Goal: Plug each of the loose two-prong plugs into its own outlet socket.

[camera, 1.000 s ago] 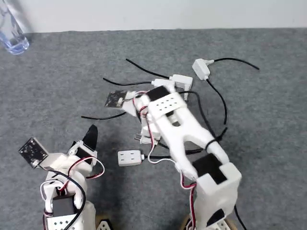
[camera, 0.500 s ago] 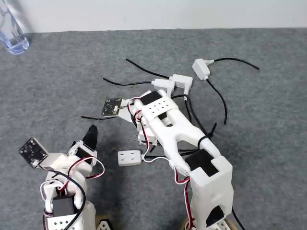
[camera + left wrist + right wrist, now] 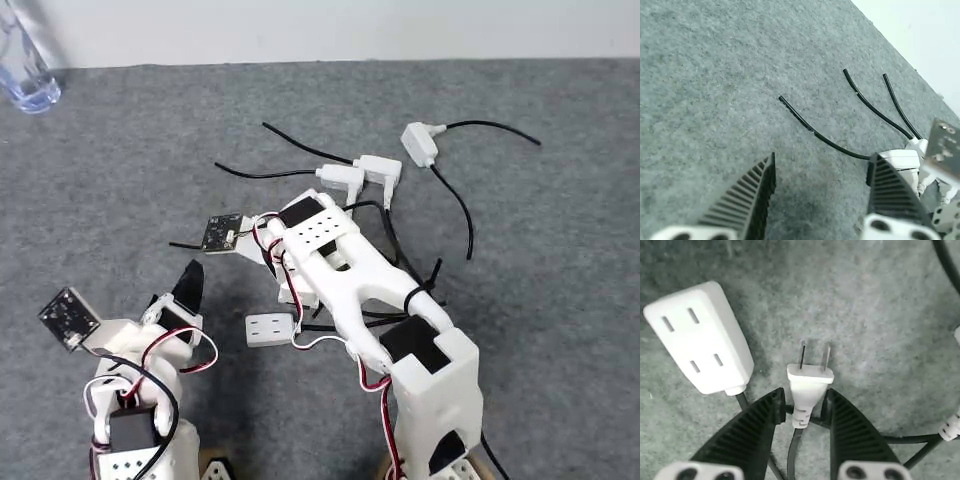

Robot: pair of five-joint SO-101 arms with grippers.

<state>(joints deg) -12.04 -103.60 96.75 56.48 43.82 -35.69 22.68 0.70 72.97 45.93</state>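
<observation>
On a grey-carpeted bench (image 3: 120, 180), a clear glass (image 3: 25, 80) stands at the far left corner. The left arm sits at the near left edge, its gripper (image 3: 821, 162) raised over bare carpet with the jaws well apart and nothing between them. In its wrist view, loose black cables (image 3: 815, 135) trail across the carpet ahead of it.

Toward the middle, a white socket (image 3: 700, 337) lies flat, slots up, with its cord running off one end. Just beside it lies a white two-prong plug (image 3: 809, 380), flat on the carpet and apart from the socket, prongs pointing away from the right gripper (image 3: 804, 397). That gripper's black fingers (image 3: 765, 420) are closed in on the rear of the plug, one on each side where the cord leaves it. The right arm (image 3: 340, 270) leans in over this spot from the near edge.

Beyond the arm, two white connectors (image 3: 358, 175) lie touching side by side. Farther right, well apart from them, a third white connector (image 3: 420, 143) lies with its cable curling toward the near side.
</observation>
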